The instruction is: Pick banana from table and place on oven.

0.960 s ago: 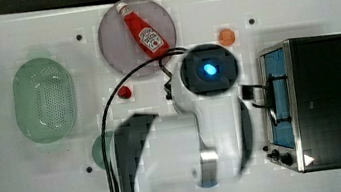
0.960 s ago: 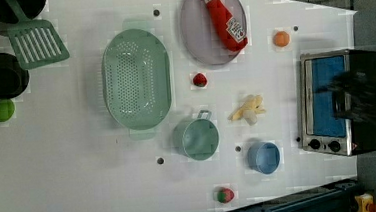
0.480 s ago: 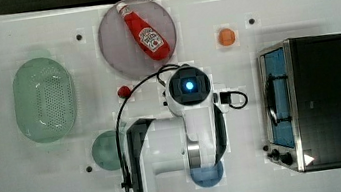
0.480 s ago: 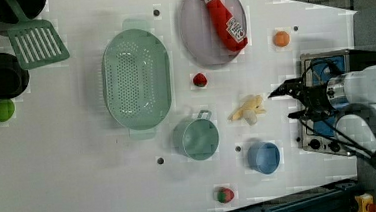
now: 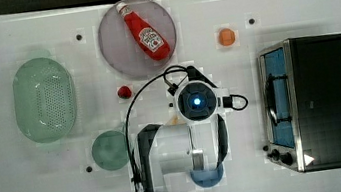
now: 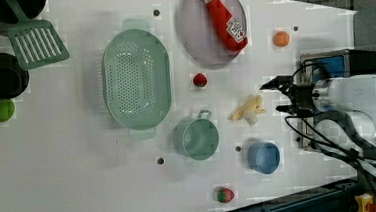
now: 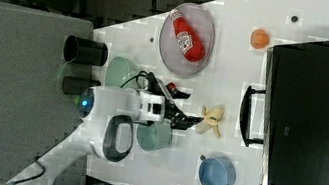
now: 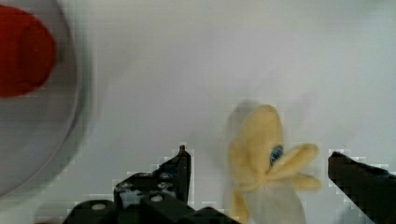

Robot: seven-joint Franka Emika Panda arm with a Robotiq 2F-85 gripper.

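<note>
Under the arm in the top view, the banana (image 6: pixel 247 110) hides, flanked by the spread tool (image 8: pixel 261 177).

Robot lab w/ mock kitchen: white table (image 6: pixel 82 193), toy food, oven (image 5: pixel 330 98)

One banana (image 6: pixel 248 110), one oven (image 5: pixel 328 100), one ketchup bottle (image 6: pixel 224 17), one colander (image 6: pixel 136 85), one blue bowl (image 6: pixel 264 157), one green cup (image 6: pixel 196 138)

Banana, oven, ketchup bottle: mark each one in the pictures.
banana (image 6: pixel 248 110), left view, on its pale middle.
oven (image 5: pixel 338 97), top view, on its black top.
ketchup bottle (image 5: pixel 145 31), top view, on its red body.
</note>
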